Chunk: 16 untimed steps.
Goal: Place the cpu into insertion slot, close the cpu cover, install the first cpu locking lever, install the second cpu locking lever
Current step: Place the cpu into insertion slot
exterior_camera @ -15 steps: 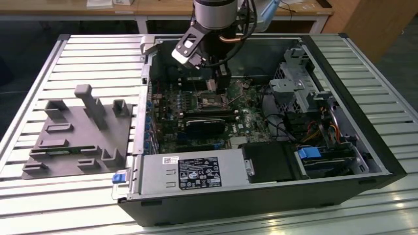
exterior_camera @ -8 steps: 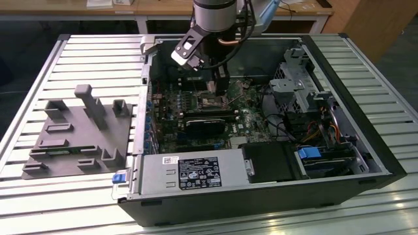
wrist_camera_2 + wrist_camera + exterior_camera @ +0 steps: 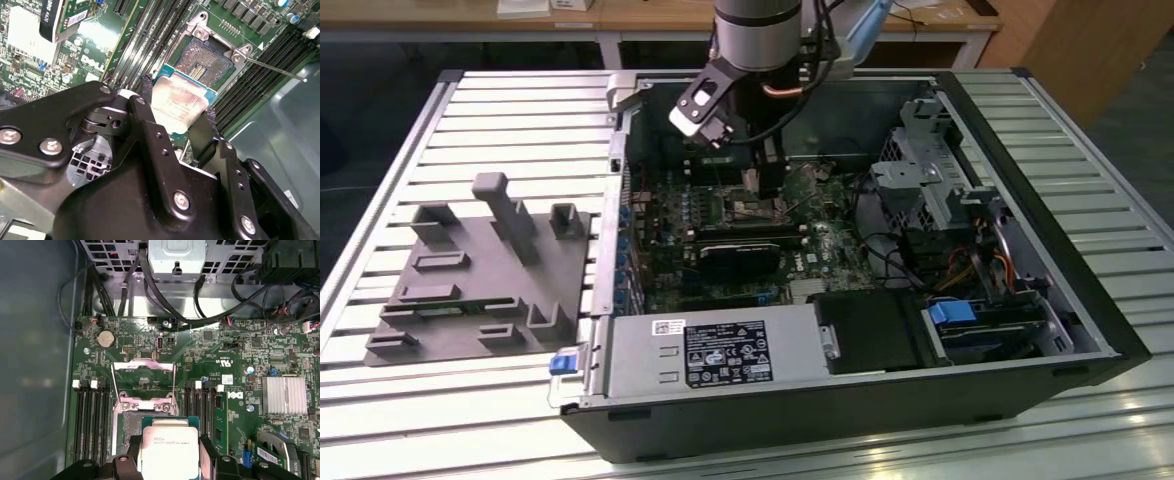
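Silver and flat, the cpu (image 3: 167, 445) is pinched between the gripper's (image 3: 179, 112) two black fingers (image 3: 150, 135). The fingers are closed tight on its edges. The cpu hangs just above the insertion slot (image 3: 202, 62), not in it. The cpu cover (image 3: 145, 366) is flipped open beside the slot, inside the computer case (image 3: 1014, 330).

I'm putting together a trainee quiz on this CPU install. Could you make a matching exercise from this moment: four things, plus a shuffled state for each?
Things:
1. cpu
2. insertion slot
3. cpu cover
4. end effector

States:
A. swung open
B. gripped above the board
C. shut on the chip
D. bare, no chip in it

Pairs: 1-B, 2-D, 3-A, 4-C
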### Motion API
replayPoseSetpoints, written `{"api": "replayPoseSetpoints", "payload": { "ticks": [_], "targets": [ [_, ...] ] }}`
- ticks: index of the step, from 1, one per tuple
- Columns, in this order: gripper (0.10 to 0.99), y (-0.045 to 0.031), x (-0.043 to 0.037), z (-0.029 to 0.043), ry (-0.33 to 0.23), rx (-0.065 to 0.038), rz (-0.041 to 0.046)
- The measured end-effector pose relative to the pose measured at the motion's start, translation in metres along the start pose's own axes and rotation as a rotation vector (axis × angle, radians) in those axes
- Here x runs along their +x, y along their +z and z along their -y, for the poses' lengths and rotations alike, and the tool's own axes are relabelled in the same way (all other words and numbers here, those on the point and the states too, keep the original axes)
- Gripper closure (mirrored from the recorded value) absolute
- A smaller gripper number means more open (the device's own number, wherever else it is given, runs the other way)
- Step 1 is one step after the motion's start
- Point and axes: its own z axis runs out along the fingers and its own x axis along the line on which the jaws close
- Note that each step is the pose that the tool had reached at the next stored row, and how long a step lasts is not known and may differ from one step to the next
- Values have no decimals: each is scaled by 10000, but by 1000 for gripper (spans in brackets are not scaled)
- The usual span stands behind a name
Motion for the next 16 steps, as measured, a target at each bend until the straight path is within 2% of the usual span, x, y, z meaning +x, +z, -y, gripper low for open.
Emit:
{"api": "replayPoseSetpoints", "payload": {
  "ticks": [5,7,16],
  "targets": [
    [549,51,35,11,-47,-14,374],
    [549,79,53,15,-60,-15,475],
    [549,178,124,30,-80,-16,489]
  ]
}}
